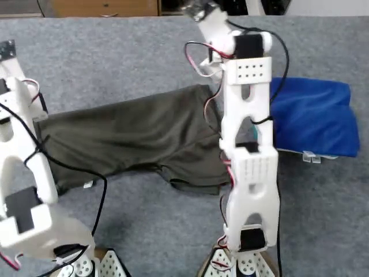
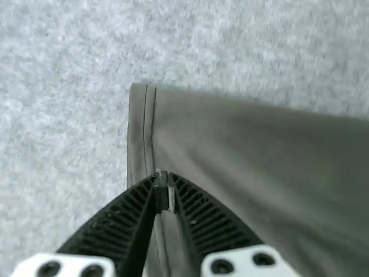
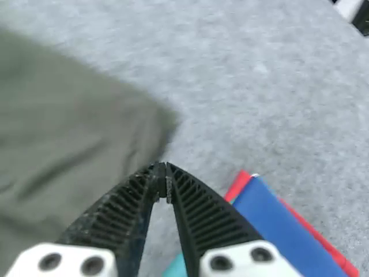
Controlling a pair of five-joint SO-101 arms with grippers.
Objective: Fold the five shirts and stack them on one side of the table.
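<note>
An olive shirt [image 1: 132, 135] lies spread across the middle of the grey table, its surface softly rippled in the left wrist view [image 2: 259, 161]. My left gripper [image 2: 163, 187] is shut and empty above the shirt's hem [image 2: 141, 133] at the shirt's left end. The right gripper [image 3: 162, 176] is shut with nothing between its fingers. It hangs over bare table beside a corner of the olive shirt [image 3: 63, 127], and in the high view it [image 1: 199, 11] sits near the far edge. A folded blue shirt [image 1: 314, 118] tops a stack on the right.
Under the blue shirt [image 3: 288, 231] show a red edge [image 3: 242, 182] and a teal one [image 3: 179, 265]. The right arm [image 1: 248, 144] stretches over the olive shirt's right end. Grey table [image 1: 115, 52] lies bare behind the shirt. Wooden furniture [image 1: 104, 7] stands beyond.
</note>
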